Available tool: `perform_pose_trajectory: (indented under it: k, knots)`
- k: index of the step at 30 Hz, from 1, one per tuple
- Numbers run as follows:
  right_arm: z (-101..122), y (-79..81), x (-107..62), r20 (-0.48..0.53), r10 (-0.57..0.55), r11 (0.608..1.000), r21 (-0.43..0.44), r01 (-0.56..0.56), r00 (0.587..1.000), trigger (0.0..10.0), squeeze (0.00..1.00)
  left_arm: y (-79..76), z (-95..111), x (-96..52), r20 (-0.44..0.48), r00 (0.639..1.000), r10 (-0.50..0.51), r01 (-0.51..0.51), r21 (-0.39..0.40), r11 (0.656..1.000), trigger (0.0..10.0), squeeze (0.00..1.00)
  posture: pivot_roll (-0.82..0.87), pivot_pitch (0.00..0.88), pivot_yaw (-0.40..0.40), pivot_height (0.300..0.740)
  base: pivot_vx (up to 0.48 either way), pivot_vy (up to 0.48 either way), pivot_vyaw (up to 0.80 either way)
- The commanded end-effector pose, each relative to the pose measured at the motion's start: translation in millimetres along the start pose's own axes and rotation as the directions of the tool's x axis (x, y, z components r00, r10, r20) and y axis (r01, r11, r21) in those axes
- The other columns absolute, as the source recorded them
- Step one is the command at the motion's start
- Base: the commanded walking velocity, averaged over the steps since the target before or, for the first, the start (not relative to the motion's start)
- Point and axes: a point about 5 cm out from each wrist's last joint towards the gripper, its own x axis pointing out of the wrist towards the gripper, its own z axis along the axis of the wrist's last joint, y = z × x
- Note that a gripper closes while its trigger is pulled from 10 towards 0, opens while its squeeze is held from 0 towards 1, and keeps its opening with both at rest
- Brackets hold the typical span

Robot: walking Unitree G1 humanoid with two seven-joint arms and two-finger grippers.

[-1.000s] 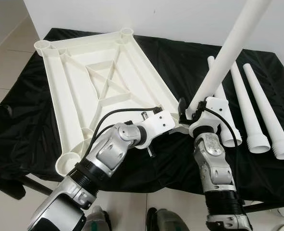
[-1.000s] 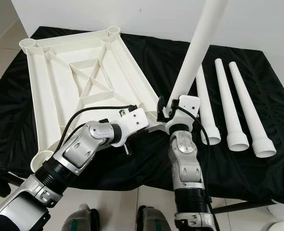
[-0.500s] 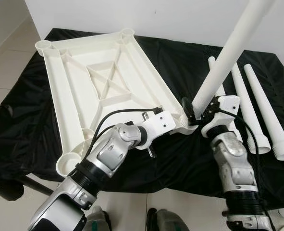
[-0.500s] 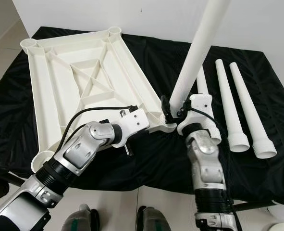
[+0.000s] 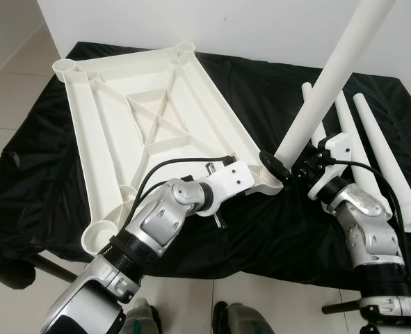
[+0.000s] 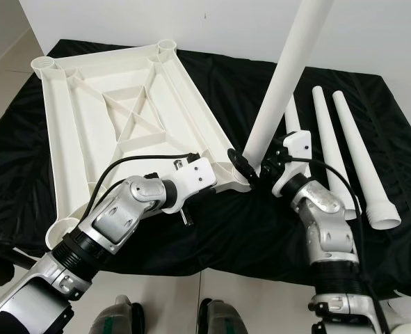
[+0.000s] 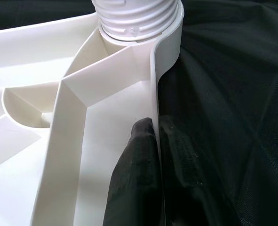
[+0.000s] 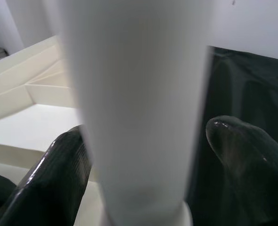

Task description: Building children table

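Note:
A white table top point(image 5: 80, 139) lies upside down on a black cloth. My left gripper point(image 7: 155, 141) is shut on its rim, close to the near right corner socket point(image 5: 268, 182). A long white table leg point(image 5: 330, 76) stands tilted in that socket, and its threaded end point(image 7: 136, 16) sits in the socket's collar. My right gripper point(image 5: 283, 169) is open around this leg just above the socket, one black finger point(image 8: 54, 174) on each side. Three more white legs point(image 5: 379, 146) lie side by side on the cloth at the right.
The black cloth point(image 5: 275, 90) covers a low table against a white wall. Its front edge runs just before my arms. Tiled floor point(image 5: 10, 90) lies to the left. The other corner sockets point(image 5: 65, 66) of the table top hold no legs.
My right forearm has swung out to the right around the standing leg, with its gripper staying at the leg's base. The left gripper and the table top have hardly moved.

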Motion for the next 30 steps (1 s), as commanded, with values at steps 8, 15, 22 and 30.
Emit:
perform_pose_trajectory:
  k: [8,15,22,30]
  knots:
    - [-6.9,-13.1,2.2,-0.024,0.05,0.999,-0.001,-0.05,0.998,10.0,0.0,3.2,-2.3,1.6,-0.023,0.999,0.027,-0.027,0.017,0.999,10.0,0.0,-0.04,0.047,-0.022,0.74,0.0,0.0,0.0]
    - [-12.2,-15.7,6.6,-0.042,0.08,0.997,-0.001,-0.081,0.996,0.0,0.0,3.4,-1.1,2.4,-0.021,0.999,0.025,-0.024,0.022,0.999,10.0,0.0,-0.04,0.047,-0.02,0.74,0.0,0.0,0.0]
    - [-18.1,-14.6,6.7,-0.055,0.093,0.996,0.014,-0.093,0.994,0.0,0.0,3.5,-1.3,2.0,-0.022,0.999,0.025,-0.025,0.026,0.999,10.0,0.0,-0.04,0.047,-0.021,0.74,0.0,0.0,0.0]
    - [-20.9,-11.4,5.8,-0.049,0.059,0.998,0.029,-0.058,0.997,10.0,0.0,3.5,-1.0,2.5,-0.021,0.999,0.025,-0.024,0.026,0.999,10.0,0.0,-0.04,0.048,-0.026,0.74,0.0,0.0,0.0]
